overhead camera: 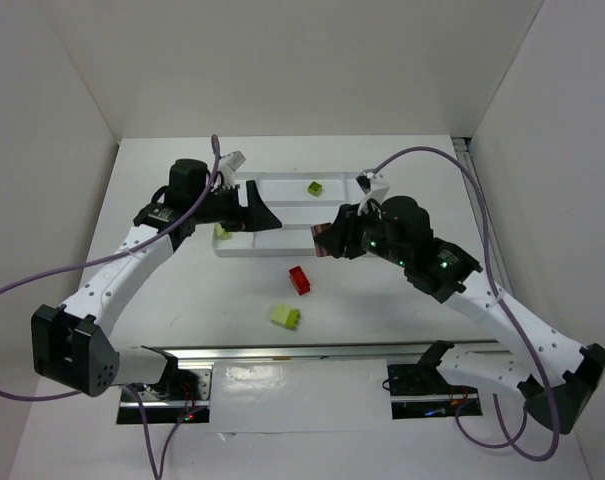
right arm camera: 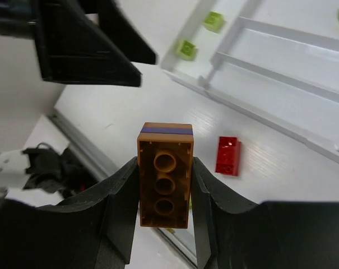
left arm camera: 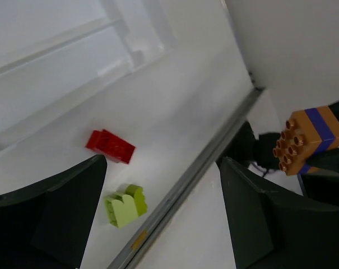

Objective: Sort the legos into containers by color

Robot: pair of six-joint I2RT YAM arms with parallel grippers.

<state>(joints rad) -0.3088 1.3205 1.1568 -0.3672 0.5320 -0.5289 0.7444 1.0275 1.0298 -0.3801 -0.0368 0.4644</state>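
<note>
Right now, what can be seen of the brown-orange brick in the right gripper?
The brown-orange brick is glossy plastic, oblong, with a blue-purple band across its side; its underside with three tubes faces the right wrist camera. The right gripper is shut on its long sides, holding it lifted; nothing else touches it.

2 legos [overhead camera: 300,280] lie on the table [overhead camera: 382,315] before the tray [overhead camera: 282,192].

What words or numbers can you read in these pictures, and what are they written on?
No word, number or sign can be read in any view.
Small yellow mark on the metal rail: too blurred to read.
Studs of the brown-orange brick and the red brick: no lettering can be made out.
</note>
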